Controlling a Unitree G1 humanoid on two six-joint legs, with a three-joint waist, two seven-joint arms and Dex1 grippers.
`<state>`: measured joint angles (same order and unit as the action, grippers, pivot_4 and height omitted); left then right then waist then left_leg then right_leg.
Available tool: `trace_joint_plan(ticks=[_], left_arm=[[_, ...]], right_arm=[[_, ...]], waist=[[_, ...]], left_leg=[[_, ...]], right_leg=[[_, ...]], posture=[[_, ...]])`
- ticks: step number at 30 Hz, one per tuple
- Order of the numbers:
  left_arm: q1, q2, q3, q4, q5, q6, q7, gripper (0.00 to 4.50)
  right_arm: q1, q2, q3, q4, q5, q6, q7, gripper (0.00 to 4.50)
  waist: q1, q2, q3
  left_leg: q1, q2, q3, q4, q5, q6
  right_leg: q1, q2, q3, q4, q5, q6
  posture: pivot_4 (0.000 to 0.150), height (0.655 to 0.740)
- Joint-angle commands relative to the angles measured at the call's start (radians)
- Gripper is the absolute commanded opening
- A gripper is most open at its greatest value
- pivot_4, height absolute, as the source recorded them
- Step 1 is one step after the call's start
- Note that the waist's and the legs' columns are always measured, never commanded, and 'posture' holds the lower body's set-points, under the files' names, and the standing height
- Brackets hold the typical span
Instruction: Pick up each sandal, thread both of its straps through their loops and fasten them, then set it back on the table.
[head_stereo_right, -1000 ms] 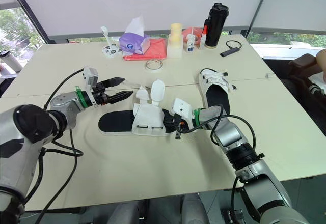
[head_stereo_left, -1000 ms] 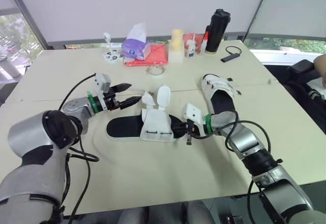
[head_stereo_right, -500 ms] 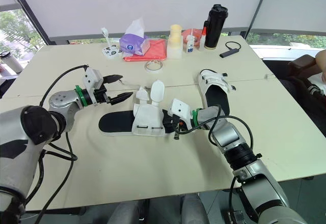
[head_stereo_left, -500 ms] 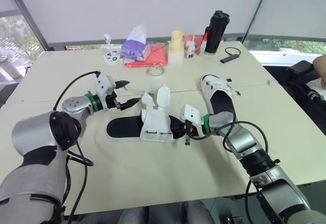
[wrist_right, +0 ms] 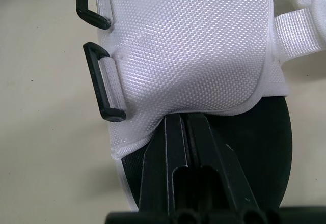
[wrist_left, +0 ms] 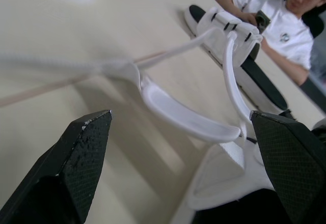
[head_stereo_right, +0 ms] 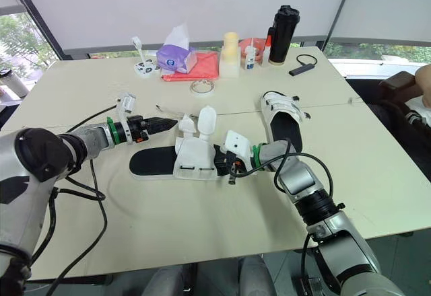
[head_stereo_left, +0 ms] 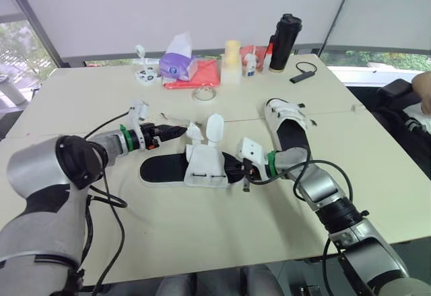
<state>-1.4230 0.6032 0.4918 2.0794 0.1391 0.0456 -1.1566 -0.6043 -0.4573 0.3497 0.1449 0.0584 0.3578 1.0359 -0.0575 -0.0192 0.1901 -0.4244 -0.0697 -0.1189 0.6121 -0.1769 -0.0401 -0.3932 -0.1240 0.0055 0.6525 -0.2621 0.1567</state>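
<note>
Left claw [head_stereo_left: 176, 131]: the two fingers are spread wide apart and hold nothing. It lies low over the tabletop [head_stereo_left: 202, 229], left of centre, pointing at the raised straps.
Right claw [wrist_right: 184, 122]: the two fingers are pressed together, pinching the lower edge of the white flap on the middle sandal.
Middle sandal [head_stereo_left: 161, 169]: one, flat on the tabletop at the centre of the frame. Its black sole runs left to right between the two claws.
Straps [head_stereo_left: 215, 126]: two on this sandal, both undone and standing up from the white flap. In the left wrist view one curves across ahead of the open fingers, not gripped.
Loops [wrist_right: 103, 89]: two black ones, side by side on the flap's edge, both unthreaded.
Second sandal [head_stereo_left: 288, 120]: one, right of centre and apart from the first. It lies flat, with its white straps across the black footbed.
Upper middle of the frame: one purple tissue pack [head_stereo_left: 178, 64], one red cloth [head_stereo_left: 205, 75], one tape ring [head_stereo_left: 205, 93], one cream bottle [head_stereo_left: 232, 60], two small bottles [head_stereo_left: 251, 64] and one black flask [head_stereo_left: 285, 33].
Upper right of the frame: one black gadget [head_stereo_left: 302, 75] with a cord, near the flask.
Person [wrist_left: 285, 30]: one, in a white shirt, beyond the second sandal in the left wrist view.
</note>
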Motion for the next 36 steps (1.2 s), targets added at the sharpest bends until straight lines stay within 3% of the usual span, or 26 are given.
trace_joint_plan(ticks=[1,10,14,20,26,36], left_arm=[[-0.046,-0.009,0.029,0.006,-0.073,0.214,0.015,4.5],[0.066,-0.137,0.048,-0.325,-0.238,0.542,0.116,4.5],[0.16,-0.237,0.094,-0.558,-0.363,0.643,0.256,4.5],[0.28,-0.307,0.113,-0.822,-0.483,0.735,0.389,4.5],[0.342,-0.358,0.154,-0.956,-0.597,0.732,0.495,4.5],[0.374,-0.392,0.155,-1.077,-0.729,0.771,0.503,4.5]], right_arm=[[0.032,0.001,0.031,0.006,-0.031,0.029,-0.014,0.01],[0.053,-0.008,0.023,-0.025,-0.027,0.046,-0.028,0.01],[0.062,-0.014,0.02,-0.044,-0.028,0.057,-0.036,0.01],[0.065,-0.016,0.017,-0.057,-0.028,0.068,-0.041,0.01],[0.063,-0.016,0.017,-0.056,-0.028,0.07,-0.043,0.01],[0.061,-0.013,0.015,-0.052,-0.03,0.069,-0.048,0.01]], waist=[[-0.003,0.0,0.0],[-0.01,0.0,0.0],[-0.006,0.0,0.0],[-0.001,0.0,0.0],[0.01,0.0,0.0],[0.012,0.0,0.0]], left_leg=[[0.0,0.0,0.0,0.0,0.0,0.0],[0.0,0.0,-0.001,0.0,0.0,0.0],[0.0,0.0,-0.001,0.0,0.0,0.0],[0.0,0.0,-0.002,0.0,0.0,0.0],[0.0,0.0,-0.002,0.0,0.0,-0.001],[0.0,0.0,-0.001,0.0,0.0,-0.001]], right_leg=[[0.0,0.0,0.0,0.0,0.0,0.0],[0.0,0.0,0.0,0.0,0.001,-0.001],[0.001,0.0,0.0,-0.001,0.002,-0.004],[0.001,0.0,0.0,-0.002,0.003,-0.004],[0.001,0.0,0.0,-0.002,0.003,-0.005],[0.001,0.0,0.0,-0.003,0.003,-0.006]], posture=[[0.15,0.74],[0.15,0.74],[0.15,0.74],[0.15,0.74],[0.15,0.74],[0.15,0.74]])
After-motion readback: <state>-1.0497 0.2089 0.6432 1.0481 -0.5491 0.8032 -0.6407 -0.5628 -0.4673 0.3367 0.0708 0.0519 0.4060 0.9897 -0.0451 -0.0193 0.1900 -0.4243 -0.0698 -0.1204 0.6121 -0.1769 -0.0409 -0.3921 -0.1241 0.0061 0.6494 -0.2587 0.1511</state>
